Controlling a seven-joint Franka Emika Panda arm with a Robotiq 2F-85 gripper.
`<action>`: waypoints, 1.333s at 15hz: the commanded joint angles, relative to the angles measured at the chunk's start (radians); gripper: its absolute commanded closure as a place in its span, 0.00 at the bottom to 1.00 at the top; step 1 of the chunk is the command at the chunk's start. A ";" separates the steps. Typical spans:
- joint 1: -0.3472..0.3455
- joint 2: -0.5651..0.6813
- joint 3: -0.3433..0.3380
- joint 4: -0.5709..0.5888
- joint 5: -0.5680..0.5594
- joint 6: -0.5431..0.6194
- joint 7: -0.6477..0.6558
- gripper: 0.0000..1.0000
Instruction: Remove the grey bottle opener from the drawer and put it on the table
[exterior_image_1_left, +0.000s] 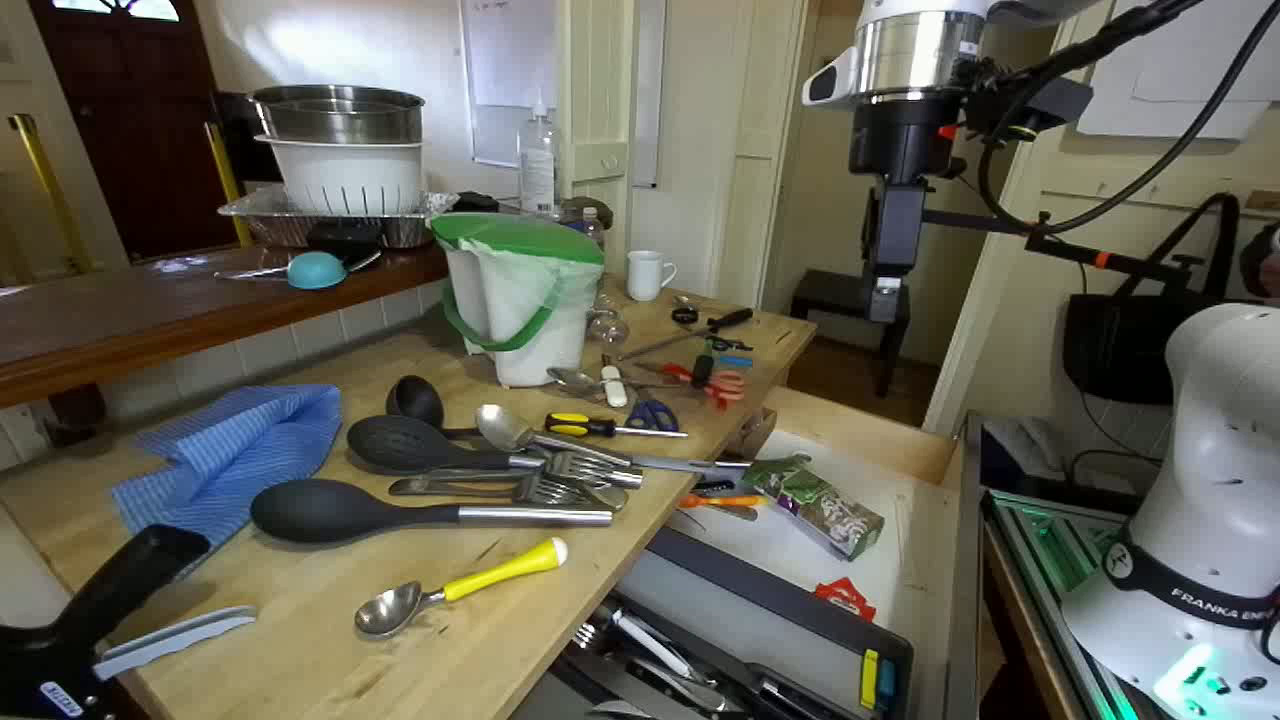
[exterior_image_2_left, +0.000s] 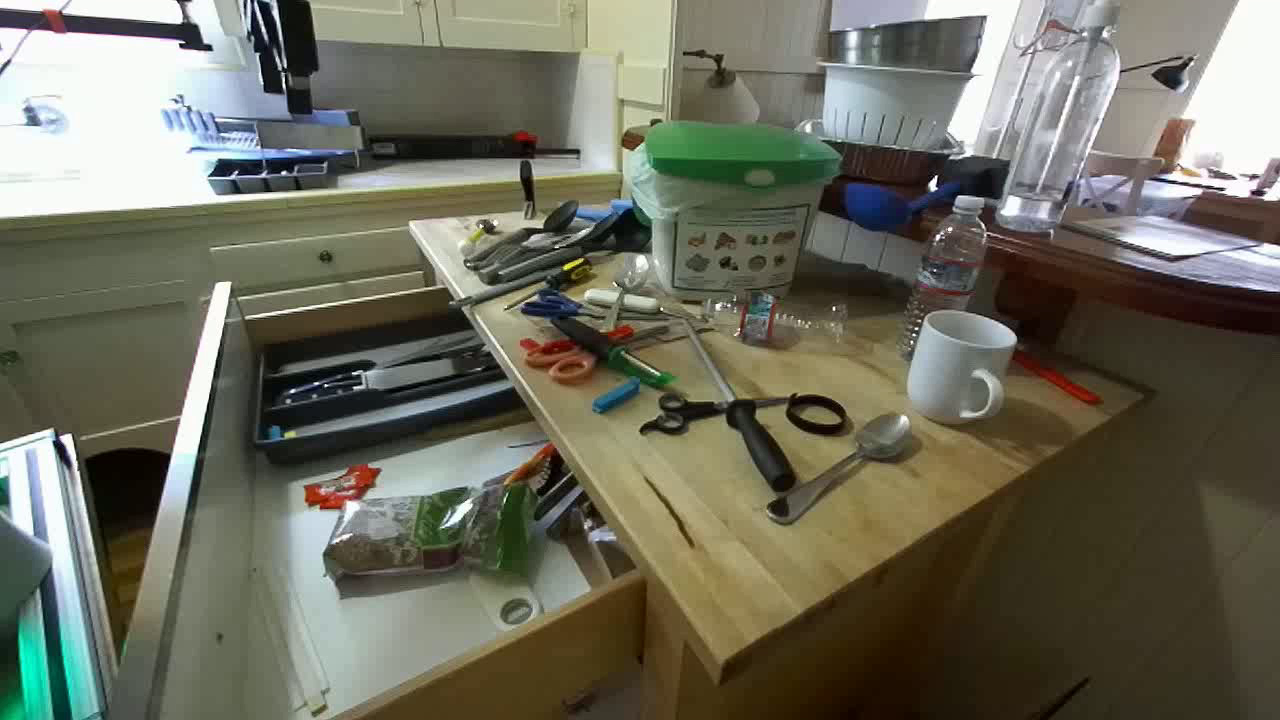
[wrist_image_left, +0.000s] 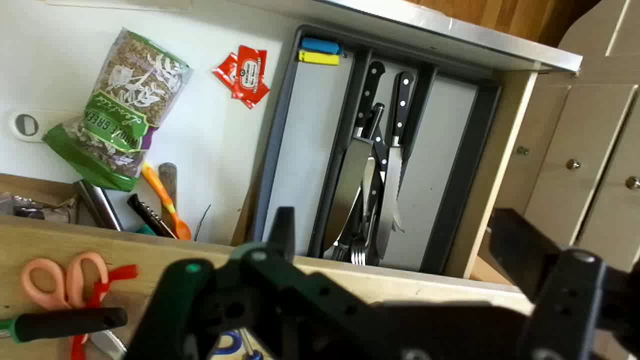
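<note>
Wrist view: gripper (wrist_image_left: 395, 225) spread wide, raised well above drawer (wrist_image_left: 215, 160) and table (wrist_image_left: 45, 240). Opener: can't tell which piece. Pale oval-ended tool (wrist_image_left: 43, 120) pokes from under the packet (wrist_image_left: 120, 112) in the drawer; grey bar (wrist_image_left: 102, 205) lies near it. Scissors (wrist_image_left: 74, 292) on table.

The table (exterior_image_1_left: 300, 650) bears one mug (exterior_image_2_left: 945, 360), one green-lidded container (exterior_image_2_left: 740, 215), one blue cloth (exterior_image_1_left: 240, 440) and three black serving utensils (exterior_image_1_left: 345, 510). The drawer (wrist_image_left: 220, 155) holds one tray (wrist_image_left: 310, 140), one printed bag (wrist_image_left: 122, 110) and two red sachets (wrist_image_left: 250, 75).
</note>
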 joint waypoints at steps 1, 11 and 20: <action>-0.008 0.001 0.006 0.003 0.003 -0.004 -0.003 0.00; -0.008 0.001 0.006 0.003 0.003 -0.004 -0.003 0.00; -0.026 -0.124 0.041 -0.208 -0.151 0.113 -0.007 0.00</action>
